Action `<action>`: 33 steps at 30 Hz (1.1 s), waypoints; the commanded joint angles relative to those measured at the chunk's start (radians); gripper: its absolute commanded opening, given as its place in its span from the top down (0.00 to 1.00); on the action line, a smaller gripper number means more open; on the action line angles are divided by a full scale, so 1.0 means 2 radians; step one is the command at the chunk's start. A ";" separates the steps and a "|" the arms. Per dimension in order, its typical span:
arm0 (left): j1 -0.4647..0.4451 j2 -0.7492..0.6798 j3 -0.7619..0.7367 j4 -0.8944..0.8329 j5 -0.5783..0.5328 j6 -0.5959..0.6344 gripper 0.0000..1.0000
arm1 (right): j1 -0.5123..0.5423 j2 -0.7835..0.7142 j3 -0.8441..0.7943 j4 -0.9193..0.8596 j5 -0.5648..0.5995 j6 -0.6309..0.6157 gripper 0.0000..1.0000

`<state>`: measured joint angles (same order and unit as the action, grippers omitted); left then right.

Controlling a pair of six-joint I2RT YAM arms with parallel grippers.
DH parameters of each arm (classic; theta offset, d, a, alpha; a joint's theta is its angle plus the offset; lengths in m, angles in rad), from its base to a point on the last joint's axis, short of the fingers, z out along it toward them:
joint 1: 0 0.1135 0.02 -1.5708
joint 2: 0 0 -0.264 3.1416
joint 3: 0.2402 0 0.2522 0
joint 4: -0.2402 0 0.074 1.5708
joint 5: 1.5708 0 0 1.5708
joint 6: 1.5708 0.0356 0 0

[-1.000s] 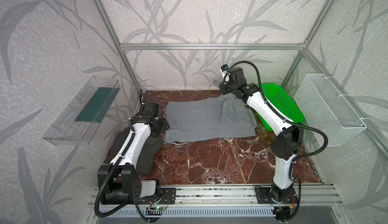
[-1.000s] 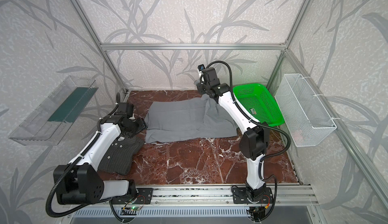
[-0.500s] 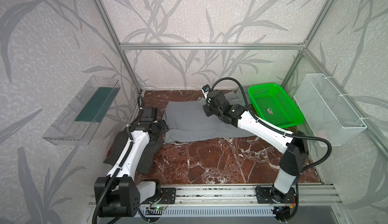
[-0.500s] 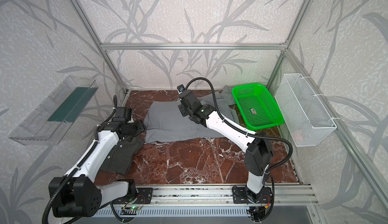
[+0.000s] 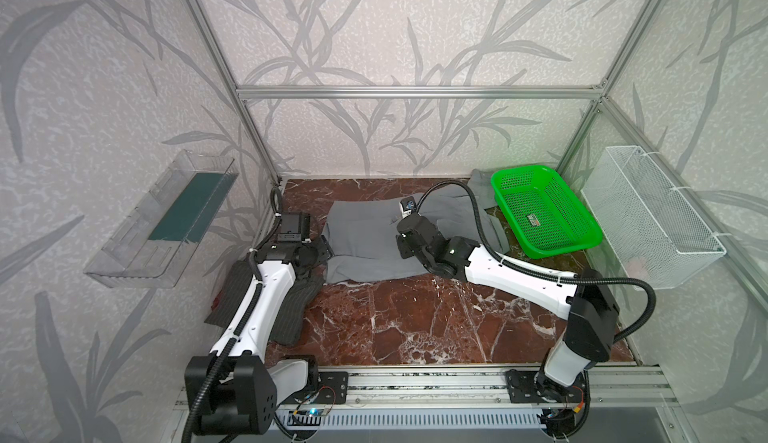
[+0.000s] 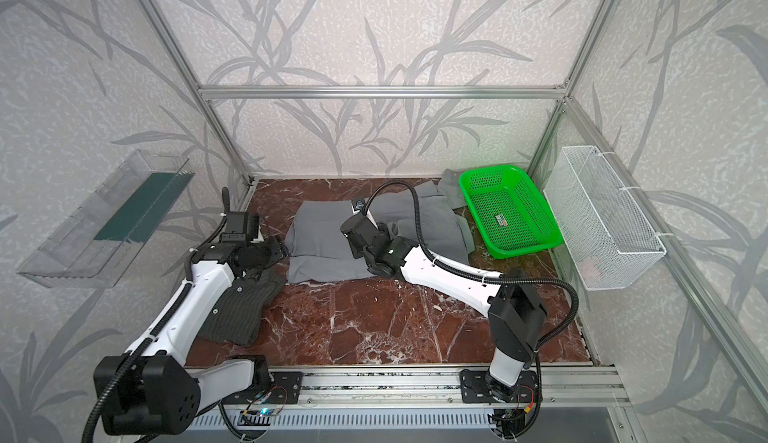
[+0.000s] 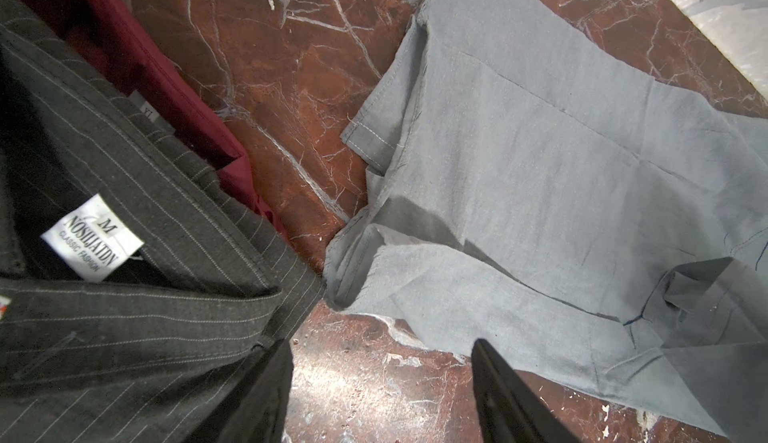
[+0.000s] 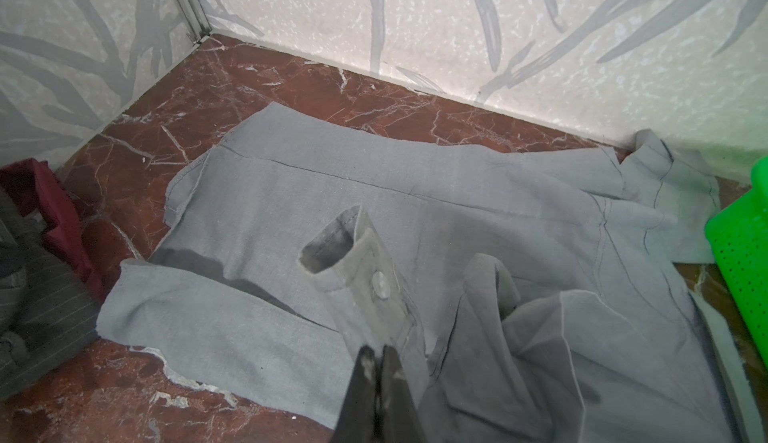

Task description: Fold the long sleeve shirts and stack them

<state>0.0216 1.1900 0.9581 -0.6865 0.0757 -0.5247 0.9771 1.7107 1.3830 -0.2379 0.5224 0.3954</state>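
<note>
Clamped tight with right gripper (image 8: 380, 362) on the buttoned cuff (image 8: 353, 262) of the plain mid-grey button-up shirt (image 5: 361, 245), spread far-centre; holding nothing with left gripper (image 7: 380, 345), parted wide beside the dark charcoal pinstriped shirt (image 6: 241, 308) lying near-left

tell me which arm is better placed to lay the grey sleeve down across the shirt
Right, probably. The right gripper is shut on the cuff of the grey shirt, holding it above the shirt's middle. The left gripper is open and empty, at that shirt's edge beside the striped shirt.
</note>
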 commanded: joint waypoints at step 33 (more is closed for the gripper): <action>-0.366 -0.108 -0.200 0.068 -0.005 -0.282 0.13 | -0.075 -0.229 -0.229 0.030 -0.193 0.095 0.31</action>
<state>-0.6586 1.0012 0.5743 -0.5953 0.1097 -0.9802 0.8486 1.2736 0.9550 -0.1215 0.2306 0.5999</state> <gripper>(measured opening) 0.872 0.691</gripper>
